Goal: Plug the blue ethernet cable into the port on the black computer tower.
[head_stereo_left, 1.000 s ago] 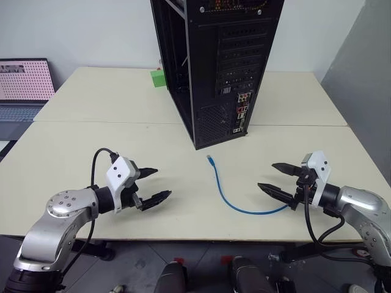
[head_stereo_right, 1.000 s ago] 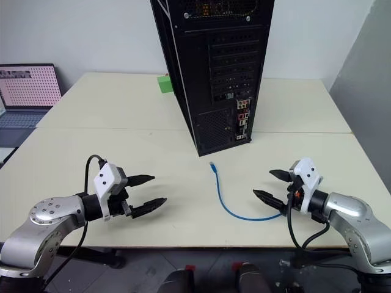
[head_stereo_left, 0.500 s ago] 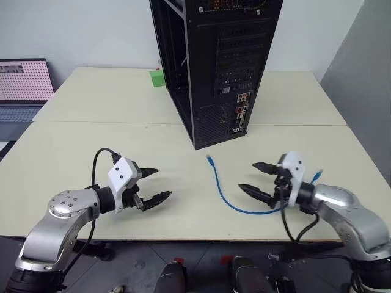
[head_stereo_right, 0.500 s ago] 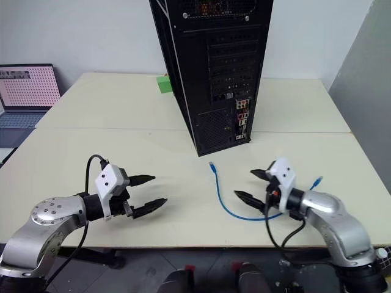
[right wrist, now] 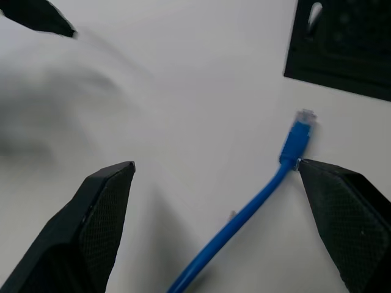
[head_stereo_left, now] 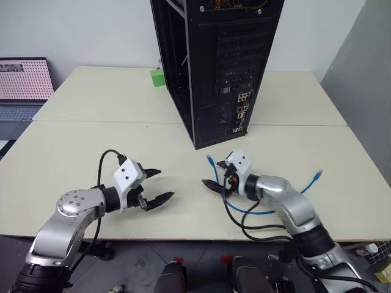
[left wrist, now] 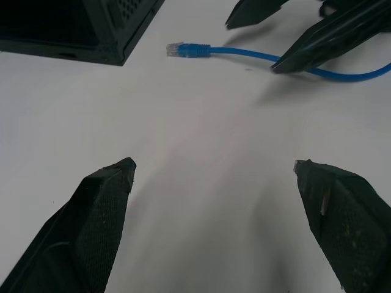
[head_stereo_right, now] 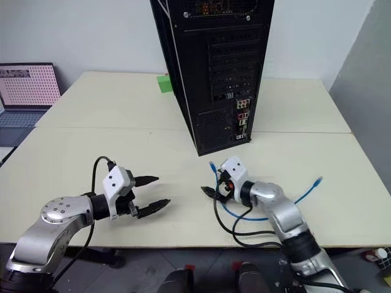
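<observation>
The blue ethernet cable (head_stereo_left: pixel 264 212) lies curved on the table, one plug (head_stereo_left: pixel 209 160) near the black computer tower (head_stereo_left: pixel 220 61) and the other end (head_stereo_left: pixel 317 175) off to the right. The port sits in the coloured connector cluster (head_stereo_left: pixel 242 112) low on the tower's rear panel. My right gripper (head_stereo_left: pixel 215 174) stands open over the cable just behind the near plug (right wrist: pixel 299 130), and the cord runs between its fingers (right wrist: pixel 98 226) without being gripped. To the left, my left gripper (head_stereo_left: pixel 161 185) hangs open and empty, with the plug (left wrist: pixel 183 50) ahead of it.
The cream table (head_stereo_left: pixel 91 140) has a seam running across it beneath the tower. A green block (head_stereo_left: pixel 157 77) sits behind the tower's left side. A laptop (head_stereo_left: pixel 23 85) stands at the far left. A grey panel (head_stereo_left: pixel 366 91) rises at the right.
My right gripper has swept left across the table from the cable's right end to its plug end near the tower, staying open. The left gripper has stayed put.
</observation>
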Controlling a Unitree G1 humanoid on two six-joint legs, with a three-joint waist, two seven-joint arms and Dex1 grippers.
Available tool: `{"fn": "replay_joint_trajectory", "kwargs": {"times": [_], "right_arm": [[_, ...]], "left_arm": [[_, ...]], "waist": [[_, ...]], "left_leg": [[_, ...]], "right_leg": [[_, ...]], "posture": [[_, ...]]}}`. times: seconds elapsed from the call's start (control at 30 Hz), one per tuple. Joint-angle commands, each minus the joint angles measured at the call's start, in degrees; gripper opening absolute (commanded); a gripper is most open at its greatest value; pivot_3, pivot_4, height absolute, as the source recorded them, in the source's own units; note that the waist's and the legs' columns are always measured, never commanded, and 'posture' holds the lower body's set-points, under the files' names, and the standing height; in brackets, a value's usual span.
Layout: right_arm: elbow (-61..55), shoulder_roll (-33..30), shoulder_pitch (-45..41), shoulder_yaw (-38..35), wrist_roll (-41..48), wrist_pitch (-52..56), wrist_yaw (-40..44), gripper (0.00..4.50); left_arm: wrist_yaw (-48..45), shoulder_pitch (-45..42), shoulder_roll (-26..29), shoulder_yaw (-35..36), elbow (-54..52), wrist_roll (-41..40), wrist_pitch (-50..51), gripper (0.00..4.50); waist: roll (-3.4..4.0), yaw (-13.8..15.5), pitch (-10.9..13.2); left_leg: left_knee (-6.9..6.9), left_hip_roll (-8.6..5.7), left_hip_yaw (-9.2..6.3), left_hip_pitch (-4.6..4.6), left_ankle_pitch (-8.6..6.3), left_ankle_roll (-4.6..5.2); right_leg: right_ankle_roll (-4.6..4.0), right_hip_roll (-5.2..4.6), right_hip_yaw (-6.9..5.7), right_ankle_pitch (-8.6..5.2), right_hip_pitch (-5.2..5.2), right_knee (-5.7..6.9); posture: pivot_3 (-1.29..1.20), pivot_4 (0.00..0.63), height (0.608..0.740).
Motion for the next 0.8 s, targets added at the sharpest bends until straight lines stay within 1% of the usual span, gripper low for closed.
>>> {"fn": "replay_joint_trajectory", "kwargs": {"times": [0.03, 0.07, 0.17, 0.3, 0.33, 0.37, 0.53, 0.6, 0.63, 0.8], "right_arm": [[0.9, 0.74, -1.3, -0.73, -1.69, 0.37, -1.34, 4.13], [0.97, 0.85, -1.32, -0.8, -1.84, 0.45, -1.3, 3.97], [1.14, 0.99, -1.51, -0.7, -2.52, 0.48, -1.09, 3.12], [1.78, 1.57, -2.18, -0.56, -3.9, 0.14, -1.46, 2.22], [1.9, 1.53, -2.38, -0.38, -4.41, -0.13, -1.58, 1.93], [1.98, 1.46, -2.52, -0.25, -4.87, -0.38, -1.67, 1.81], [1.34, 0.58, -2.98, -0.24, -6.23, -1.35, -0.31, 0.67], [0.44, -0.29, -3.15, -0.03, -6.49, -1.76, 0.84, 0.13], [-0.31, -0.87, -3.2, 0.1, -6.44, -1.98, 1.69, 0.02], [-5.95, -4.57, -3.19, 0.63, -5.29, -1.59, 7.29, 0.02]], "left_arm": [[-0.24, -0.16, 0.01, 0.15, -0.7, 0.81, -2.01, 4.5], [-0.26, -0.15, -0.02, 0.12, -0.63, 0.94, -2.15, 4.5], [-0.23, -0.44, -0.17, -0.02, -0.35, 1.25, -2.42, 4.5], [0.07, -1.9, -0.5, -0.37, 0.39, 1.81, -2.55, 4.5], [0.15, -2.3, -0.6, -0.45, 0.6, 1.92, -2.48, 4.5], [0.19, -2.6, -0.7, -0.5, 0.75, 1.97, -2.38, 4.5], [-0.01, -3.77, -1.11, -1.24, 1.65, 2.57, -2.22, 4.5], [-0.74, -4.14, -0.95, -2.07, 2.18, 2.88, -2.28, 4.5], [-1.1, -4.35, -0.84, -2.51, 2.48, 3.08, -2.4, 4.5], [-3.22, -6.3, -0.66, -4.06, 4.89, 3.75, -3.17, 4.5]], "waist": [[0.0, 0.09, 0.0], [0.0, 0.05, 0.0], [0.0, -0.02, 0.0], [0.0, -0.04, 0.0], [0.0, -0.03, 0.0], [0.0, -0.03, 0.0], [0.0, -0.04, 0.0], [0.0, -0.07, 0.0], [0.0, -0.07, 0.0], [0.0, -0.01, 0.0]], "left_leg": [[0.0, 0.0, 0.0, 0.0, 0.0, 0.0], [0.0, 0.0, 0.0, -0.01, 0.0, 0.0], [0.0, 0.0, 0.01, -0.01, 0.0, 0.0], [0.0, 0.0, 0.0, -0.01, 0.0, 0.0], [0.0, 0.0, 0.0, 0.0, 0.0, 0.0], [0.0, 0.0, 0.0, 0.0, 0.0, 0.0], [0.0, 0.0, 0.0, 0.0, 0.0, 0.0], [0.0, 0.0, 0.0, 0.0, 0.0, 0.0], [0.0, 0.0, 0.0, 0.0, 0.0, 0.0], [0.0, 0.0, 0.0, 0.0, 0.0, 0.0]], "right_leg": [[0.0, 0.0, 0.0, 0.0, 0.0, -0.01], [0.0, 0.0, 0.0, 0.0, 0.0, -0.01], [0.01, 0.0, 0.01, 0.0, 0.0, -0.02], [0.01, 0.01, 0.0, 0.0, 0.0, 0.01], [0.01, 0.01, 0.0, 0.0, 0.0, 0.01], [0.01, 0.01, 0.0, 0.0, 0.0, 0.02], [0.05, 0.01, 0.0, 0.02, 0.0, 0.01], [0.14, 0.01, 0.0, 0.07, 0.0, 0.01], [0.23, 0.01, 0.0, 0.12, 0.0, 0.01], [0.26, 0.01, 0.0, 0.14, -0.01, 0.01]], "posture": [[0.0, 0.15, 0.74], [0.0, 0.15, 0.74], [0.0, 0.15, 0.74], [0.0, 0.15, 0.74], [0.0, 0.15, 0.74], [0.0, 0.15, 0.74], [0.0, 0.15, 0.74], [0.0, 0.15, 0.74], [0.0, 0.15, 0.74], [0.0, 0.15, 0.74]]}}
